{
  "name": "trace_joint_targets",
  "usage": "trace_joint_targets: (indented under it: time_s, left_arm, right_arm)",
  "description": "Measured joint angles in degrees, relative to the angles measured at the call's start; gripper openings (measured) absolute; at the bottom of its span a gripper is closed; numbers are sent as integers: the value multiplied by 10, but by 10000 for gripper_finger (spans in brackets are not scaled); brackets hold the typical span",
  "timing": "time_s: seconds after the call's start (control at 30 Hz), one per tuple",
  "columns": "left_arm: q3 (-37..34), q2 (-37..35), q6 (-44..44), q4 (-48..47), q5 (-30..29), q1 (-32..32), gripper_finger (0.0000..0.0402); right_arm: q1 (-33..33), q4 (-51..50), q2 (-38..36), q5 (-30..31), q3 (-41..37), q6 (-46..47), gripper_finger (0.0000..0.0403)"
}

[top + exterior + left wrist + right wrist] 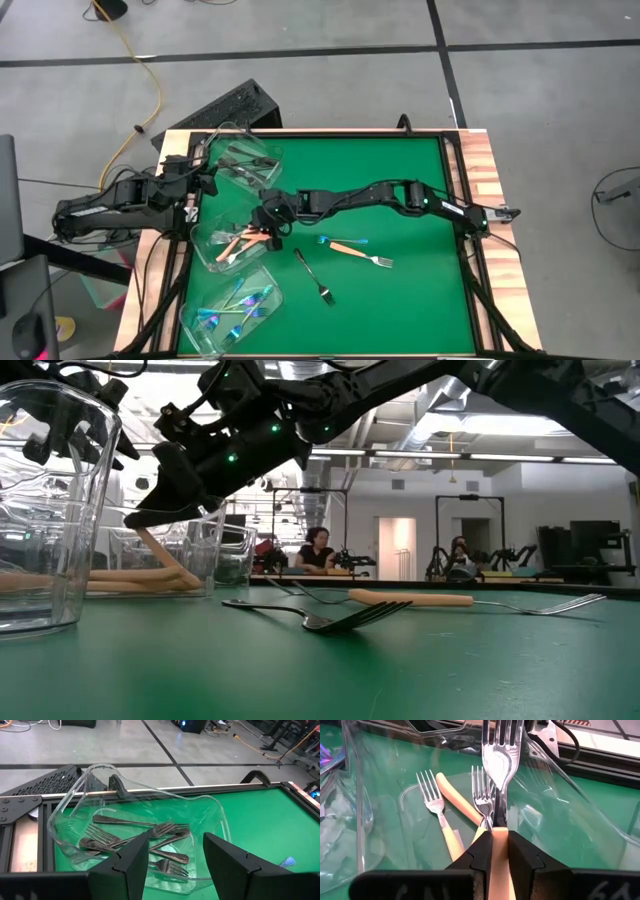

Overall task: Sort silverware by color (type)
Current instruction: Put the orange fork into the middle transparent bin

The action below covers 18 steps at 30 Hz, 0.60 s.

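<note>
Three clear plastic tubs (246,157) (228,243) (232,310) line the green mat's (400,200) left side; yellow cable (150,75) crosses the floor.

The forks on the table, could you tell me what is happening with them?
The right gripper holds a cream-handled fork over the middle tub, where similar forks lie. The left gripper, partly open, hovers by the far tub of grey forks. Three forks remain on the green mat.

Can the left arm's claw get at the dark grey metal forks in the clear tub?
Probably yes: the left claw, partly open, hovers beside the dark grey forks; nothing lies between.
</note>
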Motion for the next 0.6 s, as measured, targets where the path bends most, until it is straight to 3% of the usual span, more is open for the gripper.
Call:
trace_joint_targets:
  time_s: [0.6]
  left_arm:
    - [0,0,0,0,0,0,172]
  right_arm:
    - [-1,6,0,4,0,-2,88]
